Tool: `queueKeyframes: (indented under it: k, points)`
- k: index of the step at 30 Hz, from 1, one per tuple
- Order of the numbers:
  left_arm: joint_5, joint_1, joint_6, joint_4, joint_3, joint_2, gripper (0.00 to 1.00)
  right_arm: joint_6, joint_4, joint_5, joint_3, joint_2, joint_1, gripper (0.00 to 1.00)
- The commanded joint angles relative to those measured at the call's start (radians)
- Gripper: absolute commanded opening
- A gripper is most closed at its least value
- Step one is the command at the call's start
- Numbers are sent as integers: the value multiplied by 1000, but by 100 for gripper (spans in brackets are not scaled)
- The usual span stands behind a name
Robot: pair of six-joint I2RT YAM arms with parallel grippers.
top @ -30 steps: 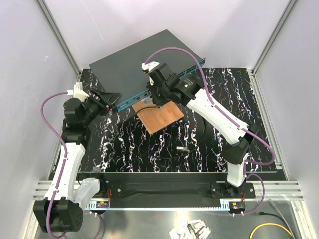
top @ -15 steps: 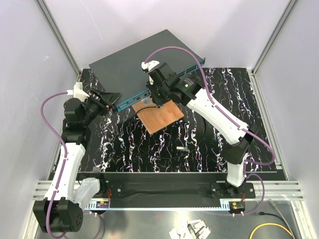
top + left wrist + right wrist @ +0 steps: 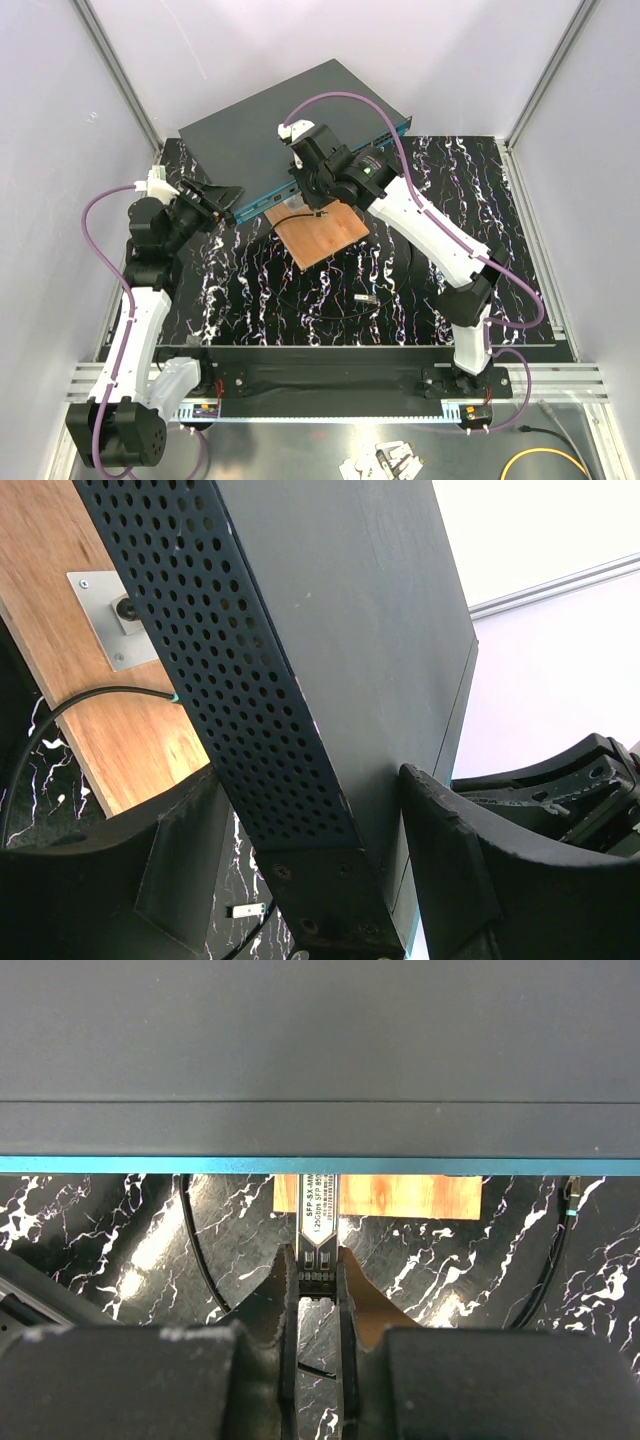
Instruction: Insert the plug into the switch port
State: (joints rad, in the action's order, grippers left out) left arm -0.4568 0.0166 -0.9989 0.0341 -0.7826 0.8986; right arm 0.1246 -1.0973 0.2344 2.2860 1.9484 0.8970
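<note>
My right gripper (image 3: 317, 204) (image 3: 318, 1256) is shut on the plug (image 3: 319, 1210), a small silver-grey piece with a printed label. The plug's far end reaches under the teal-blue front strip (image 3: 200, 1165) of the dark-grey switch (image 3: 280, 120). The ports are hidden from above, so I cannot tell whether the plug is in one. My left gripper (image 3: 218, 200) (image 3: 312, 772) is closed on the switch's left corner (image 3: 330, 880), holding it.
A wooden board (image 3: 322, 235) with a metal plate (image 3: 115, 615) lies just in front of the switch. A thin black cable (image 3: 195, 1250) loops over the marbled table. A small metal piece (image 3: 365, 297) lies loose near the middle.
My right gripper has shifted a little left and farther in toward the switch's front strip with the plug. The left arm has not moved.
</note>
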Motion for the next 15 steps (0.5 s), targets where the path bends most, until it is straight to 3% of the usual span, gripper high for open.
queueKeyframes:
  k: [1,15]
  points:
    - [-63,-49,68,-99,-9,-1,25,-20,28,52,47,3,5,0]
    - [-57,-56,62,-97,3,2,24,-63,5,71,185,78,13,0]
